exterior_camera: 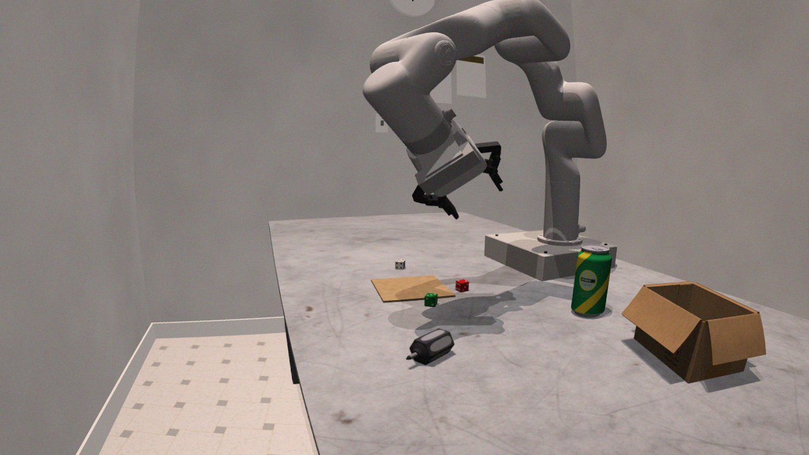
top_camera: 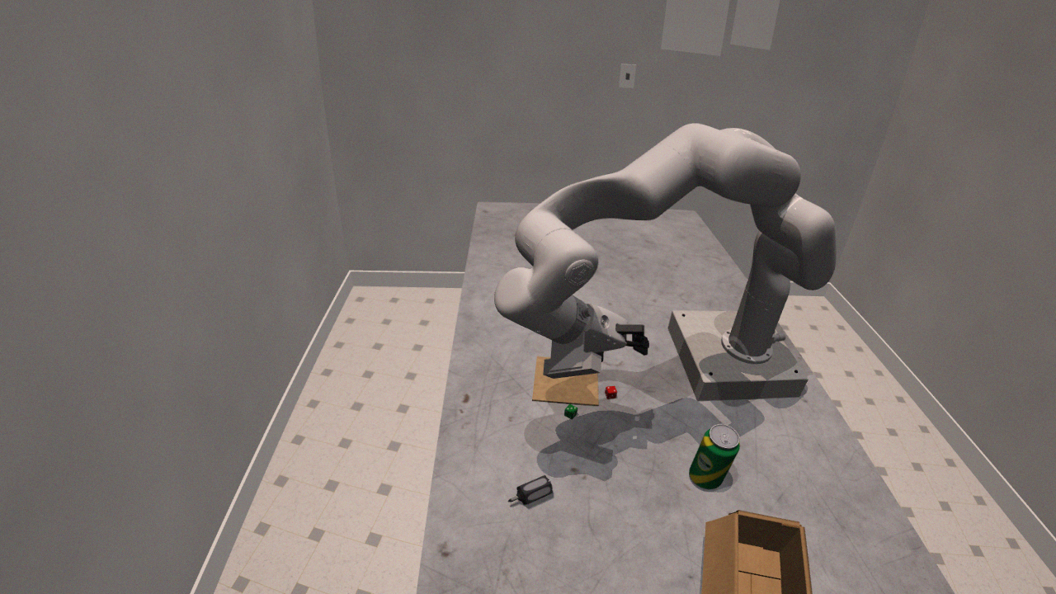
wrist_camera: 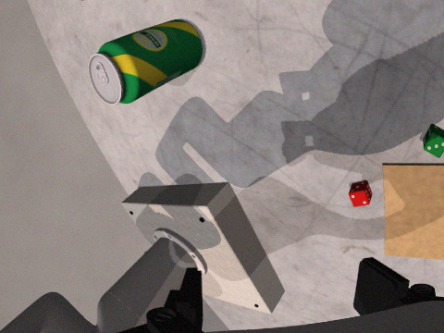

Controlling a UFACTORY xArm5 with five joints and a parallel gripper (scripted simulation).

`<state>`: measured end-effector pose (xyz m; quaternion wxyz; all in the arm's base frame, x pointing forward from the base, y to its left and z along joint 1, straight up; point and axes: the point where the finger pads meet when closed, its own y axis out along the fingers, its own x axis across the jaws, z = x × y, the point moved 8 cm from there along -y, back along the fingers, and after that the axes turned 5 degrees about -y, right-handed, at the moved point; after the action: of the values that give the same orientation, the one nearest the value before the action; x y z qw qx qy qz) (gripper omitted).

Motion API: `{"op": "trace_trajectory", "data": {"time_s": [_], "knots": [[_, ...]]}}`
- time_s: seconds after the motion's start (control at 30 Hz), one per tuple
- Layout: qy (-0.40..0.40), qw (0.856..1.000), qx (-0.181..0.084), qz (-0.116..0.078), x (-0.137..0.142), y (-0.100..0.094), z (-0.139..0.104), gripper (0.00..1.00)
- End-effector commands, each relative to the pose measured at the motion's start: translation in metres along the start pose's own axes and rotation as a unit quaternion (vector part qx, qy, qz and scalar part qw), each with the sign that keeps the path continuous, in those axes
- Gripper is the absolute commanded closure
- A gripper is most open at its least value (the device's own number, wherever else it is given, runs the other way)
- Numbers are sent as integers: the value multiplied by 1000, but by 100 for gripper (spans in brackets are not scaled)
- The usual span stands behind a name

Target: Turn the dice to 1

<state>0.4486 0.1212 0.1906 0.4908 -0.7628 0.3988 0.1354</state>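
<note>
A tan mat (top_camera: 559, 392) (exterior_camera: 404, 287) (wrist_camera: 413, 210) lies flat on the grey table. The white die (exterior_camera: 399, 263) sits on the table just behind the mat; the arm hides it in the top view. The green die (top_camera: 570, 411) (exterior_camera: 431, 299) (wrist_camera: 435, 141) sits just off the mat's front edge. The red die (top_camera: 610, 392) (exterior_camera: 462, 285) (wrist_camera: 361, 194) sits on the table beside the mat's right edge. My gripper (top_camera: 638, 339) (exterior_camera: 478, 200) (wrist_camera: 283, 291) is open and empty. It hangs tilted high above the table, over and a little behind the mat.
A green and yellow can (top_camera: 714, 458) (exterior_camera: 591, 281) (wrist_camera: 148, 61) stands right of the dice. An open cardboard box (top_camera: 753, 553) (exterior_camera: 698, 330) sits at the front right. A small black object (top_camera: 534, 490) (exterior_camera: 431, 346) lies in front of the mat. The robot's base (top_camera: 738, 369) (exterior_camera: 537, 254) (wrist_camera: 228, 240) stands behind the can.
</note>
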Motion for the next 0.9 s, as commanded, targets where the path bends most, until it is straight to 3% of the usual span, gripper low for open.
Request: {"op": "trace_trajectory", "data": {"time_s": [0.0, 0.17, 0.4, 0.47, 0.53, 0.6, 0.63, 0.7, 0.73, 0.8, 0.83, 0.87], "knots": [[-43, 996, 70, -33, 36, 2, -36, 0], [-66, 990, 110, -58, 59, 7, -64, 0], [-103, 972, 173, -119, 97, 22, -122, 0], [-103, 972, 173, -119, 97, 22, -122, 0], [-116, 961, 197, -155, 112, 32, -152, 0], [-119, 959, 200, -162, 115, 34, -158, 0], [-124, 953, 209, -181, 121, 40, -173, 0], [-127, 950, 213, -192, 124, 44, -181, 0], [-132, 943, 220, -213, 130, 51, -198, 0], [-133, 940, 222, -221, 132, 53, -204, 0], [-137, 933, 226, -244, 137, 62, -223, 0], [-138, 932, 227, -248, 137, 63, -225, 0]]}}
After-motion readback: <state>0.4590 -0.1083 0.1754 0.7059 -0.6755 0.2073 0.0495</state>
